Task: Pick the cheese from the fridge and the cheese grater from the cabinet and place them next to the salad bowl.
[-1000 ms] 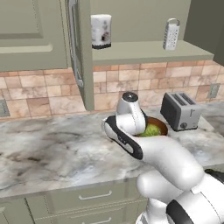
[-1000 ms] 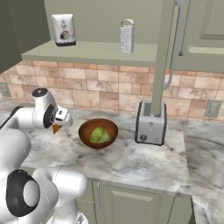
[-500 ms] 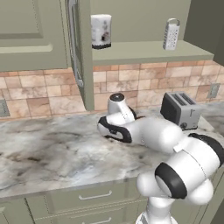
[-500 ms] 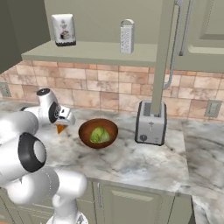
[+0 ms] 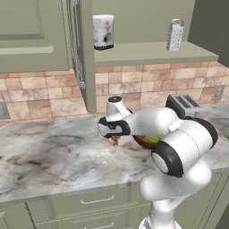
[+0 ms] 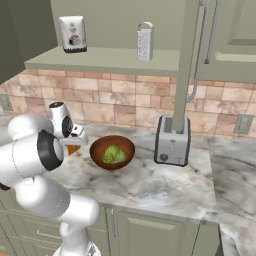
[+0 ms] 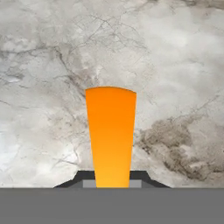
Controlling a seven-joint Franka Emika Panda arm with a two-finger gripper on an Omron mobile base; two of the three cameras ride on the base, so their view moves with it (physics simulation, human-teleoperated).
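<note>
Left base view: a white robot arm bends across a marble table, and its end effector points down just left of the salad bowl. A small orange tip of the cheese shows beneath the hand. The arm hides most of the bowl, leaving a sliver of brown rim and green lettuce. On an open shelf of the sage-green cabinet stand the cheese grater at right and a white canister at left. A cabinet door hangs open, seen edge-on. A toaster sits behind the arm, partly covered by it.

Right base view: the salad bowl is fully visible here with its lettuce ball inside. The end effector hangs just left of the bowl, and the cheese peeks out orange under it, mostly hidden by the hand; whether it touches the table cannot be told. The grater and canister stand well apart on the shelf above. The toaster stands right of the bowl.

Hand view: the cheese fills the centre as a tall orange wedge, pinched between the two dark fingertips, which are largely cut off at the bottom. Veined marble table lies behind it.
</note>
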